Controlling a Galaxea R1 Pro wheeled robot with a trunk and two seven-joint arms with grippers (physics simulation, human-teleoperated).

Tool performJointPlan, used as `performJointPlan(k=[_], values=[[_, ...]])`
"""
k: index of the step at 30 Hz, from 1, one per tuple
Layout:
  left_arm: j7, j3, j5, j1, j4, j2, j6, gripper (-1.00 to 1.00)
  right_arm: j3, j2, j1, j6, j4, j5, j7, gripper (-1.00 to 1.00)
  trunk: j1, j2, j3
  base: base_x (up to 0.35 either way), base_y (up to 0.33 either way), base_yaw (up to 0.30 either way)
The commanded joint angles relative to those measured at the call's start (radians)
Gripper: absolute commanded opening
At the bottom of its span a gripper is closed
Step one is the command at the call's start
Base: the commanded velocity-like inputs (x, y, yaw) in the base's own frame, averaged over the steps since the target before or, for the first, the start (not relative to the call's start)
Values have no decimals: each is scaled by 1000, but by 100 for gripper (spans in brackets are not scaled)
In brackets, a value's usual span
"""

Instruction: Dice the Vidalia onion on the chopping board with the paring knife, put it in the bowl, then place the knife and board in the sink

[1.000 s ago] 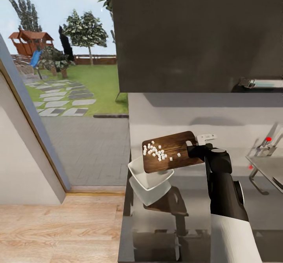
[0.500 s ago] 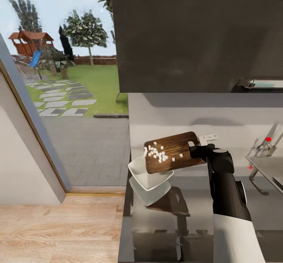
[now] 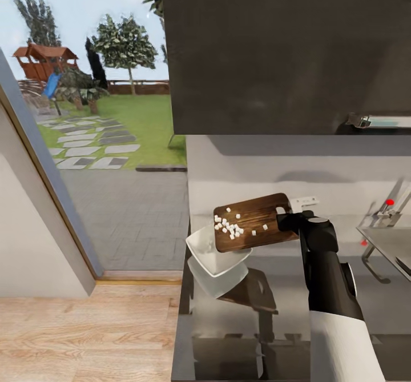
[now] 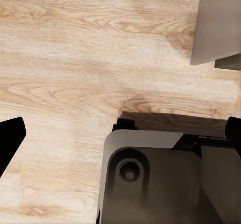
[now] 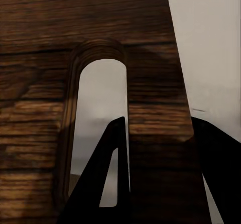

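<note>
My right gripper (image 3: 288, 221) is shut on the handle end of the chopping board (image 3: 257, 217) and holds it raised and tilted, low end over the white bowl (image 3: 204, 250). Several small white onion dice (image 3: 230, 227) lie on the board's lower half, near the edge above the bowl. In the right wrist view the board (image 5: 150, 48) and its oval slot fill the frame, with my right gripper (image 5: 160, 179) clamped across its end. The bowl stands at the left end of the countertop (image 3: 377, 308). My left gripper (image 4: 123, 136) hangs open over the wooden floor. The paring knife is out of view.
The sink (image 3: 394, 242) and its chrome tap (image 3: 389, 209) lie at the right edge. A dark wall cabinet (image 3: 285, 51) hangs overhead. The counter ends just left of the bowl, above wooden floor (image 3: 85, 330). A glass door shows a garden.
The board has shifted slightly to the right in my right gripper, and the onion dice have moved along with it. The bowl stays put.
</note>
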Motion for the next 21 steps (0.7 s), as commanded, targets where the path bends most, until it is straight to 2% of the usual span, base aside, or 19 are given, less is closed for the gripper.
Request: performJointPlan(k=[1,9,21], values=[[7,-9,9,0,-2,1,2,100,-2,1,-1,2,-1,10,9,-100,1,-2,-2,0,0,0],[7,-9,9,0,-2,1,1,100,-1,2,-1,2,0,10,-23,-100,1,-2,-2,0,0,0],[7,-9,9,0,-1,1,2,100,1,3,-1,0,0,10,-25,-100,1,-2,-2,0,0,0]])
